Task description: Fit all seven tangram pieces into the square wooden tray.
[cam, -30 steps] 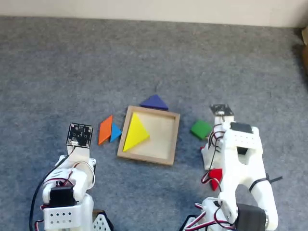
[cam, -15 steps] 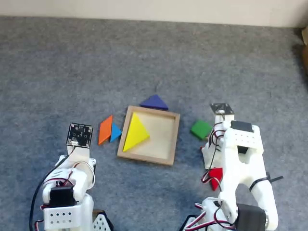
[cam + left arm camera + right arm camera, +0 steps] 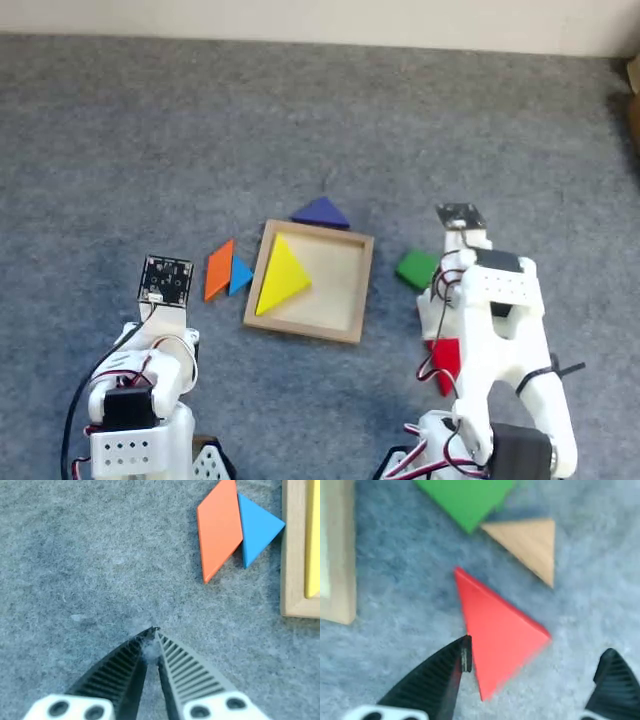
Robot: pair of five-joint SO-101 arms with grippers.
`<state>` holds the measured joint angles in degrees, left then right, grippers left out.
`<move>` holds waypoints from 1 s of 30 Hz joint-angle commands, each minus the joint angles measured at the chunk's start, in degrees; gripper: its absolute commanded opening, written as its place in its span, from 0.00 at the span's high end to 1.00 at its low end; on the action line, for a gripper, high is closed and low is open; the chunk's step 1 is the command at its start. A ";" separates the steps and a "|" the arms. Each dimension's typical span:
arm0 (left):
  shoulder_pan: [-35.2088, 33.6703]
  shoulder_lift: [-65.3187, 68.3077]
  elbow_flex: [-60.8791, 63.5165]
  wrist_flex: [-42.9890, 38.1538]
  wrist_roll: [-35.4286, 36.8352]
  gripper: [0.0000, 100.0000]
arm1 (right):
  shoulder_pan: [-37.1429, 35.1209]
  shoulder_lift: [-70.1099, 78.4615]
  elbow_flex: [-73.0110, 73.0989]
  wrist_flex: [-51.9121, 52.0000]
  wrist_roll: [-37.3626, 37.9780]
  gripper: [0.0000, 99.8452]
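Only the yellow triangle [image 3: 282, 275] lies in the tray [image 3: 300, 327] at mid-worktop, six pieces left outside (red triangle [image 3: 500, 630] between my spread right fingers [image 3: 537, 657]); my left fingers [image 3: 152, 640] rest closed.

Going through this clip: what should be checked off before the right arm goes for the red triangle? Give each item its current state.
1. The right hand is open: ok.
2. The red triangle lies between its fingers: ok, one finger is at the piece's edge and the other is past the far side.
3. The red triangle is free of its neighbours: ok, the green square and the wooden triangle lie apart from it.
4. The tray has room: ok, the yellow triangle fills only one side.
5. The left hand is out of the way: ok, it is shut over the carpet, off the tray.
6. The fingers are low enough to grip: cannot tell.
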<state>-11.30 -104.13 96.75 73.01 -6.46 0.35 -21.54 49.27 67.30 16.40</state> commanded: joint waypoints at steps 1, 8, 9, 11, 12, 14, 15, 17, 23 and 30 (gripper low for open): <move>-0.04 -0.04 0.40 0.18 -0.18 0.99 | -3.21 -0.92 -1.89 -1.89 -0.09 0.63; -0.04 -0.04 0.40 0.18 -0.18 0.99 | -4.70 1.80 -1.10 -5.05 -0.18 0.63; -0.04 -0.04 0.40 0.18 -0.18 0.99 | -4.53 3.30 -1.45 -5.05 -0.18 0.63; -0.04 -0.04 0.40 0.18 -0.18 0.99 | -4.18 6.46 -1.63 -5.05 -0.18 0.63; -0.04 -0.04 0.40 0.18 -0.18 0.99 | -4.09 8.04 -1.63 -5.05 -0.18 0.63; -0.04 -0.04 0.40 0.18 -0.18 0.99 | -2.95 10.51 -1.63 -5.05 -0.18 0.63; -0.04 -0.04 0.40 0.18 -0.18 0.99 | -2.24 11.56 -1.63 -5.05 -0.09 0.63; -0.04 -0.04 0.40 0.18 -0.18 0.99 | -1.10 12.97 -1.63 -5.05 0.53 0.63; -0.04 -0.04 0.40 0.18 -0.18 0.99 | -0.84 15.34 -1.27 -6.81 1.41 0.63; -0.04 -0.04 0.40 0.18 -0.18 0.99 | -1.45 15.78 -1.19 -10.95 1.49 0.63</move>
<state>-11.30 -104.13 96.75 73.01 -6.46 -1.67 -6.77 49.01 60.09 17.10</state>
